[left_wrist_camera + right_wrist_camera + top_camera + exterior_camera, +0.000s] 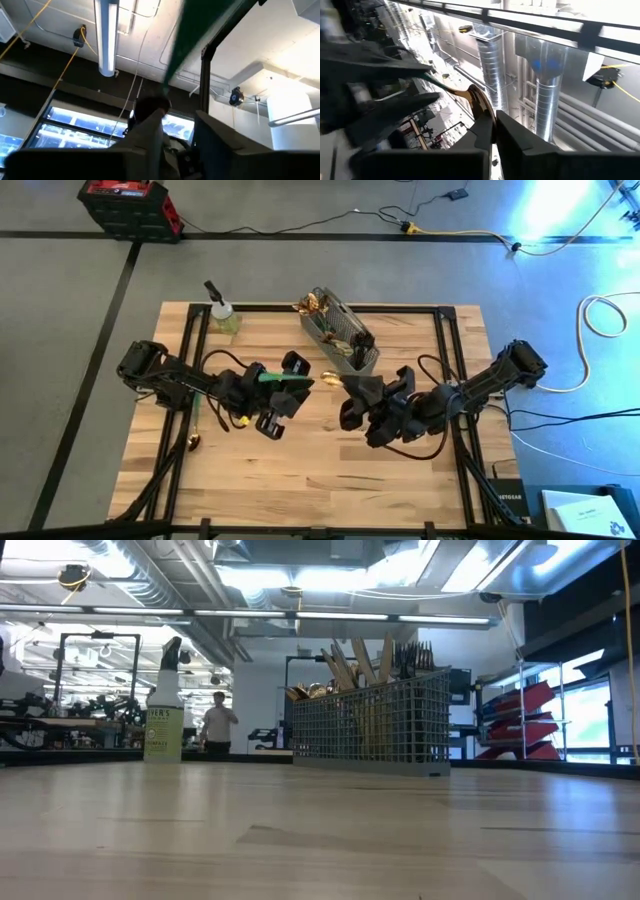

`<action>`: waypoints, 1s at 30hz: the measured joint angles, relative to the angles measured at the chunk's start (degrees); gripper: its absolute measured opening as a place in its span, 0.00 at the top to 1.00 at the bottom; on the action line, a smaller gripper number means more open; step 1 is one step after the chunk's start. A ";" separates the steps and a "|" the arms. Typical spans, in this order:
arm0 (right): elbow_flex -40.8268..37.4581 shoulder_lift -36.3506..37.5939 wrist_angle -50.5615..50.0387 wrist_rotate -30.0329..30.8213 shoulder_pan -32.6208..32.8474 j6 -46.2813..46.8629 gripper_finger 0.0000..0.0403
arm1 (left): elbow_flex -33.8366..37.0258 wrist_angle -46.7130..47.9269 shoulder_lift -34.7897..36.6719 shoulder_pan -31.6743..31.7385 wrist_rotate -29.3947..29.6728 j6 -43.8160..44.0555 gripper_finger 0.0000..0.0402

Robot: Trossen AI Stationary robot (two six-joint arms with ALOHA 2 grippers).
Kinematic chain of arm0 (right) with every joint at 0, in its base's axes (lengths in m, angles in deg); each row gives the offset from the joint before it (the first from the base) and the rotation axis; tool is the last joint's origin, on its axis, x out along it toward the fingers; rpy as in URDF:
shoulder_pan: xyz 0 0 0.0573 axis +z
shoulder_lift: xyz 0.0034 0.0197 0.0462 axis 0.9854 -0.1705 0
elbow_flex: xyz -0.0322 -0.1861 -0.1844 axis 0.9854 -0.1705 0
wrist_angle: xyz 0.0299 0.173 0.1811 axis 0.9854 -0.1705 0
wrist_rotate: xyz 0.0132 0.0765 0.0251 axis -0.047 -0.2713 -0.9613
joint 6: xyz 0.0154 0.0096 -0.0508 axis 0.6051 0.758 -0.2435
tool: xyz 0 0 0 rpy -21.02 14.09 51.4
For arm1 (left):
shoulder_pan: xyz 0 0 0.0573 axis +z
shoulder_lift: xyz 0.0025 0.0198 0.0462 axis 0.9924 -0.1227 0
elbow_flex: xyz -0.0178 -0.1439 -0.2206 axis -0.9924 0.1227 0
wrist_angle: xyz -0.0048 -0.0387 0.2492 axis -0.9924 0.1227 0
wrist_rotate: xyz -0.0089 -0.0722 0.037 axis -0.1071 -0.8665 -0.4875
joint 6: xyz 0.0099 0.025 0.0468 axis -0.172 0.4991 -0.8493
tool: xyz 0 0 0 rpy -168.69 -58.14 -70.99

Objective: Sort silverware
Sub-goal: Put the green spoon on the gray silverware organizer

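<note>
- Far left of the table (300,470): one piece of silverware lies loose near the left edge, a gold bowl end at (195,443) with a thin green handle running up from it. Not sorted yet.
- Back left: spray bottle (222,315) stands upright, well apart from the arms. Not part of the job.
- Left gripper (300,385) is raised over mid-table, wrist camera pointing at the ceiling. It has a green-handled piece (280,378) between its fingers; the green handle runs across the left wrist view (200,30). Jaws look only part-closed, and it is letting go.
- Centre: the gold end of that same piece (330,377) sits right between the two grippers. In the right wrist view it's a gold spoon-like bowl (477,102).
- Right gripper (350,385) meets the left one nose to nose, fingers closed tight on the gold end. Reads to me as a handover mid-air, left to right.
- Back centre-right: mesh caddy (340,335) already holds a good bunch of gold and dark pieces standing upright; the low view shows handles and tines sticking out of the top (370,665).
- Progress, my judgement: most of the silverware is in the caddy. Left: drop the green-handled piece in, then fetch the loose one at far left. I see no others on the table.
</note>
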 joint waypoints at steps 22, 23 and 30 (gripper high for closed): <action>30.28 0.01 -37.35 5.56 -9.52 5.98 1.00 | 18.18 3.33 2.01 2.28 0.12 -7.02 0.40; 33.68 0.04 -45.01 5.92 -11.79 10.53 1.00 | 20.31 3.49 2.24 2.61 0.13 -8.76 0.40; 57.05 -7.86 -83.23 2.20 -30.75 31.89 1.00 | 28.50 15.00 2.93 2.82 -1.36 -16.28 0.40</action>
